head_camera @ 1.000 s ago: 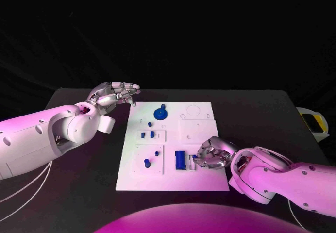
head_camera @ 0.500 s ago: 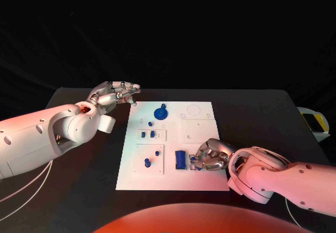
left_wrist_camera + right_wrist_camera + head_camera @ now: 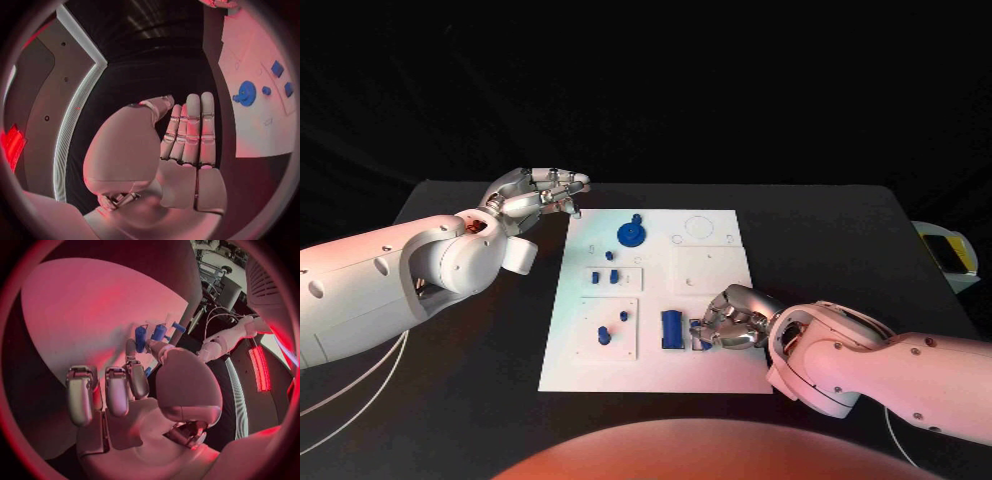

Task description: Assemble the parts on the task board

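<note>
Shown: right hand (image 3: 730, 322) lowered slightly nearer the front of the task board (image 3: 711, 375) than a second earlier, fingers now curled over the slot beside the tall blue block (image 3: 672, 329). Seen from the right wrist: fingertips (image 3: 139, 347) pinching a small blue part (image 3: 141, 333) against the board, so apparently mid-insertion, not yet released. Left hand (image 3: 535, 192) unchanged, poised off the board's far left corner, fingers loosely bent, holding nothing. Blue wheel (image 3: 632, 234) and remaining small parts undisturbed on the board.
</note>
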### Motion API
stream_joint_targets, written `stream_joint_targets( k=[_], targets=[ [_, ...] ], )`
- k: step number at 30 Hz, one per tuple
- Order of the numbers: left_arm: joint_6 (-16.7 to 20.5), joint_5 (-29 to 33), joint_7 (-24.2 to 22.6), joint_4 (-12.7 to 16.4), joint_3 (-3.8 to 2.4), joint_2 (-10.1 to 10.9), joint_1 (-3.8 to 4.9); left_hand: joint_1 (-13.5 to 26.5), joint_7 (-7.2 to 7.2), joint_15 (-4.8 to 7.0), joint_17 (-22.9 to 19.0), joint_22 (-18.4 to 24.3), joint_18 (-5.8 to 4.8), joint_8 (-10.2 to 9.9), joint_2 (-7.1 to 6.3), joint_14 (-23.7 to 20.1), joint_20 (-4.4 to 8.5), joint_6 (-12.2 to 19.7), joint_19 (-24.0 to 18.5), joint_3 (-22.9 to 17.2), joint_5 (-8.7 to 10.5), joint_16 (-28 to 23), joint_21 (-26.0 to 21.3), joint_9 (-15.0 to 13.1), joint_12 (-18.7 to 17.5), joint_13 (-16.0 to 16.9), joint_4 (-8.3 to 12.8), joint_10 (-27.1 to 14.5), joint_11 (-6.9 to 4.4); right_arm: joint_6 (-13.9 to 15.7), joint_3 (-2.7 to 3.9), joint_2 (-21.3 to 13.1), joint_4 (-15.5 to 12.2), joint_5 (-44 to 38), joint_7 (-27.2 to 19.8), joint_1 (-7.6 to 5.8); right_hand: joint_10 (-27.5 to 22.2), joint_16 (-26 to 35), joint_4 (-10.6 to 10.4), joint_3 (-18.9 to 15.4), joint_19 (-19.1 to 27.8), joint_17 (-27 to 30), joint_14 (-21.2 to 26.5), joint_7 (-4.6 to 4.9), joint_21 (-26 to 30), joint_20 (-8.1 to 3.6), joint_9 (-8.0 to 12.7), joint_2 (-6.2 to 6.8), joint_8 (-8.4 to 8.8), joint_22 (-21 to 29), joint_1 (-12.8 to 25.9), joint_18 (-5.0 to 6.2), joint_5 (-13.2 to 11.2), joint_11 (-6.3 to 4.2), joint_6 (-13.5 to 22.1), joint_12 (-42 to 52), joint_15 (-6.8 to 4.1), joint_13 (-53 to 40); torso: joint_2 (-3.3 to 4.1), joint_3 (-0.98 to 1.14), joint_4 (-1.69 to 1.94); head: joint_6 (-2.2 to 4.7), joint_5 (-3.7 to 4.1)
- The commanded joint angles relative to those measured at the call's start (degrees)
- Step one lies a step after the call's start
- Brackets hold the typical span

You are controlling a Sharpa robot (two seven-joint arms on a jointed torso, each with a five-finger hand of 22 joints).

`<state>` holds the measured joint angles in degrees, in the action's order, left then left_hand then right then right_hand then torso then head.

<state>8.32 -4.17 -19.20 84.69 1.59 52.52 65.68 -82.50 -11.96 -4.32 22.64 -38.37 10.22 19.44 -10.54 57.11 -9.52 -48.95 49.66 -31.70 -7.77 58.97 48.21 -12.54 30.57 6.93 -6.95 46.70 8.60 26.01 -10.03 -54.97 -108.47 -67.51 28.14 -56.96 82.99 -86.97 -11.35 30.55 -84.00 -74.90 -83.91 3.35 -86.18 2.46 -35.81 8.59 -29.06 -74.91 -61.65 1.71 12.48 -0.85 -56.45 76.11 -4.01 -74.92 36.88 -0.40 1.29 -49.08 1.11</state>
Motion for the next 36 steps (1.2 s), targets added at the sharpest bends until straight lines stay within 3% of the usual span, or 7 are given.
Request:
stream_joint_targets(
  k=[1,5,7,9,23,36],
  targets=[
    [-1.0,-0.1,-0.3,0.2,-0.03,0.0,0.03,0.2,0.01,0.05,0.0,-0.1,0.29,0.4,0.22,-0.3,-0.08,0.3,-0.3,-0.2,-0.13,0.3,0.0,-0.1,0.4,-0.1,0.1,-0.5,0.06,-0.2,-0.03,0.3,0.1,-0.4,0.5,0.09,0.7,-0.4,-1.1,-0.6,-4.6,-9.1,-4.9,-0.09,-0.4,-0.47,0.0,-0.16,0.16,-14.1,1.2,-0.95,-1.9,-0.03,-0.2,0.6,-0.36,-5.9,0.02,0.0,0.02,-0.09,-0.02],
    [-1.0,-0.1,-0.2,0.2,-0.03,0.0,0.03,0.2,0.0,0.04,-0.1,-0.1,0.28,0.4,0.23,-0.3,-0.09,0.3,-0.3,-0.2,-0.13,0.3,0.0,-0.1,0.4,-0.1,0.1,-0.5,0.07,-0.2,-0.03,0.4,0.1,-0.4,0.5,0.09,0.8,-0.4,-2.3,-1.8,-4.6,-9.1,-4.9,-0.09,-0.4,-0.49,0.0,-0.1,0.12,-14.1,2.4,-0.96,-4.3,-0.03,-0.4,0.9,-0.36,-6.1,0.03,0.0,0.03,-0.12,-0.08],
    [-1.0,-0.1,-0.2,0.2,-0.03,0.0,0.03,0.2,0.0,0.04,-0.1,-0.1,0.28,0.4,0.23,-0.3,-0.09,0.3,-0.3,-0.2,-0.13,0.3,0.0,-0.1,0.4,-0.1,0.1,-0.5,0.07,-0.2,-0.03,0.4,0.0,-0.4,0.5,0.09,0.9,-0.5,-3.1,-3.1,-4.6,-9.2,-5.0,-0.18,-0.6,-0.53,-0.1,-0.04,0.04,-14.1,2.9,-0.99,-1.6,-0.1,-0.6,1.0,-0.47,-6.3,0.01,0.01,0.0,-0.19,-0.08],
    [-1.0,-0.1,-0.2,0.1,-0.03,0.0,0.03,0.2,0.0,0.04,-0.1,-0.1,0.28,0.4,0.23,-0.3,-0.09,0.3,-0.3,-0.2,-0.13,0.3,0.0,-0.1,0.4,-0.1,0.1,-0.5,0.07,-0.2,-0.03,0.4,-0.1,-0.5,0.5,0.08,1.0,-0.5,-3.3,-3.5,-4.7,-9.3,-5.0,-0.18,-0.6,-0.57,-0.1,-0.04,0.03,-14.1,3.0,-0.99,-1.2,-0.11,-0.7,1.1,-0.45,-6.4,0.02,0.01,0.0,-0.2,-0.06],
    [-1.1,-0.1,-0.1,0.0,-0.03,-0.1,0.03,0.2,0.0,0.04,-0.1,-0.1,0.28,0.4,0.23,-0.3,-0.09,0.3,-0.3,-0.2,-0.13,0.3,0.0,-0.1,0.4,-0.1,0.1,-0.5,0.07,-0.9,-0.03,0.3,-0.3,-0.8,0.0,0.08,1.1,-0.5,-5.1,-7.7,-4.7,-9.3,-5.0,-0.29,-0.7,-0.64,-0.2,1.12,0.01,-14.2,4.2,-1.01,-1.1,-0.19,-0.9,1.3,-0.52,-6.6,-0.03,0.05,-0.05,-0.3,-0.06],
    [-1.0,-0.1,-0.2,0.0,-0.03,-0.1,0.03,0.2,0.0,0.04,-0.1,-0.1,0.28,0.4,0.23,-0.3,-0.09,0.3,-0.3,-0.2,-0.13,0.3,0.0,-0.1,0.4,-0.1,0.1,-0.5,0.07,0.7,0.02,-1.5,-0.7,-0.3,-2.8,0.01,0.8,-0.4,-4.7,-9.2,-4.4,-9.1,-4.9,-0.28,0.0,-0.67,-0.2,1.35,0.2,-14.0,2.9,-0.87,-0.9,-0.2,-0.5,0.6,-0.54,-6.2,-0.09,0.08,-0.06,-0.08,-0.1]
  ],
)
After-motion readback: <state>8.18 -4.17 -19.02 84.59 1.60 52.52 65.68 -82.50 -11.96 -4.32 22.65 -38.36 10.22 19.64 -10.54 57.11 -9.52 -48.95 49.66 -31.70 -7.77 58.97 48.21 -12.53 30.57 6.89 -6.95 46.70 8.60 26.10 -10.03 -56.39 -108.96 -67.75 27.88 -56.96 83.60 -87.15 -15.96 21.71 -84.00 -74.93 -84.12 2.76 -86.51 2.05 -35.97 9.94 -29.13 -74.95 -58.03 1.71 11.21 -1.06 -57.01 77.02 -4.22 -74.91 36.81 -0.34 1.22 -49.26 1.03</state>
